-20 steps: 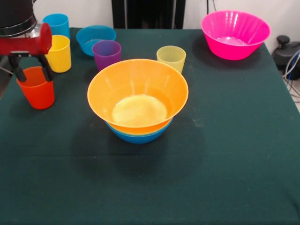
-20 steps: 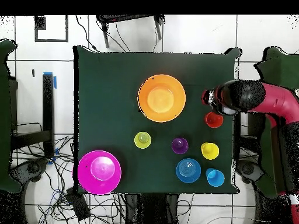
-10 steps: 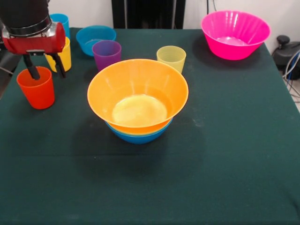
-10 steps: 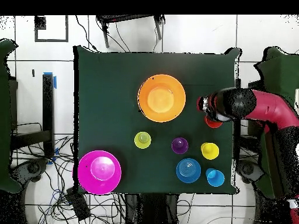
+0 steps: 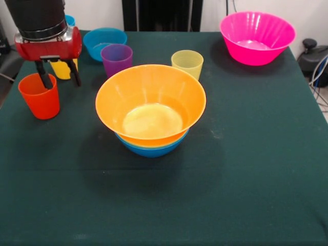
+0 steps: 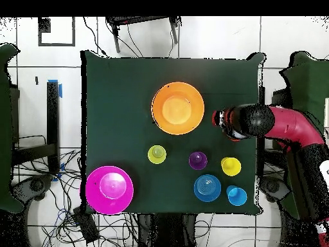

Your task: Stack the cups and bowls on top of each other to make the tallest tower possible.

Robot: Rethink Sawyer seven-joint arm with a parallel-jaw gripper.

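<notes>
- Dark green cloth (image 5: 246,169) covers the table; cables trail over the tiled floor (image 6: 218,38).
- Gripper (image 5: 59,82) hangs open and empty, over the orange cup's rim.
- Orange bowl (image 5: 151,102) sits nested in a blue bowl (image 5: 151,149), right of that cup.

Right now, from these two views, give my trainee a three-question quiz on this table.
1. True or false: the orange cup stands inside the orange-yellow bowl.
2. Which bowl sits directly under the orange-yellow bowl? A pink B blue C green
3. Fill in: the open gripper hangs over the orange cup's rim, with the ____ cup just behind it.

Key: 1 false, the cup stands on the cloth. 2 B, the blue bowl. 3 yellow.
</notes>
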